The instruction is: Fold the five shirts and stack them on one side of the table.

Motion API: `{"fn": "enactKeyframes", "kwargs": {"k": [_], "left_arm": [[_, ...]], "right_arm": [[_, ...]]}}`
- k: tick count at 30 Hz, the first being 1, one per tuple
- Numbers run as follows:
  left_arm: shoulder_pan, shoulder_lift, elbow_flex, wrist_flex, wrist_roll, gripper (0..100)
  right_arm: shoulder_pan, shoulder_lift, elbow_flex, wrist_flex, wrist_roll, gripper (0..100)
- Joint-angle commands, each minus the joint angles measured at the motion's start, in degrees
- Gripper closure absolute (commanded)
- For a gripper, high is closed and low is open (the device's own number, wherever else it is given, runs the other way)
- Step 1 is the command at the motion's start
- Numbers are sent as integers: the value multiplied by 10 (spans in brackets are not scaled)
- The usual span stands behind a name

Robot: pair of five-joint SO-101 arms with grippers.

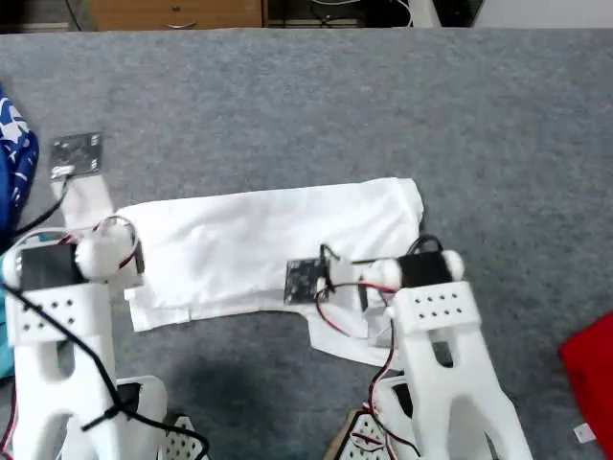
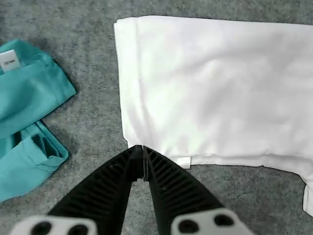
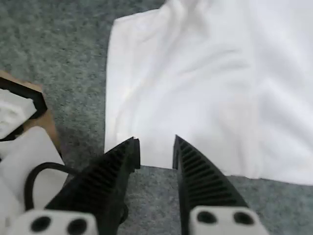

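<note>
"In the middle of the grey surface [image 1: 383, 105] lies the white shirt [image 1: 268, 240]. It is folded into a long strip. What could go wrong now?"

"Look at the left fingers [image 2: 142, 161]. They are closed, tip to tip, right at the near edge of the shirt, by its left end. I think they hold no cloth, but I cannot be sure. If they push down like that, they may just shove the edge and bunch it up."

"And the right fingers [image 3: 128, 154]?"

"They are open a little, above the near edge, more to the right. The gap is small. If they come down off the edge, they may grab only the top layer, or nothing at all. Then the fold opens again."

"What if just one arm lifts?"

"Then the strip may twist, and one end drags on the surface. The fold ends up crooked."

"Are the other shirts in the way?"

"The teal shirt [image 2: 29, 98] lies just to the left of the white one, with a strip of grey between them. A wide swing of the left arm may hook it. The blue shirt [image 1: 11, 153] at the far left and the red shirt [image 1: 589, 364] at the near right are well apart, so I do not worry about them."
</note>
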Motion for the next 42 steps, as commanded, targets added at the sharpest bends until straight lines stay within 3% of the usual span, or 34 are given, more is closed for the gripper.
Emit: {"fn": "enactKeyframes", "kwargs": {"k": [1,5,12,28,36,42], "left_arm": [[-23,-16,6,11,-5,980],[-34,0,11,10,-4,980],[-32,14,7,7,-4,980],[-30,62,-12,-1,-2,980],[-30,100,-33,-1,-1,980],[-30,123,-34,-1,-1,980]], "right_arm": [[-11,20,20,-12,4,787],[-12,80,18,-33,4,737],[-48,151,22,-52,-41,733],[-63,-2,68,1,-47,734],[-76,125,124,-134,-47,734],[-87,211,89,-135,-48,734]]}}
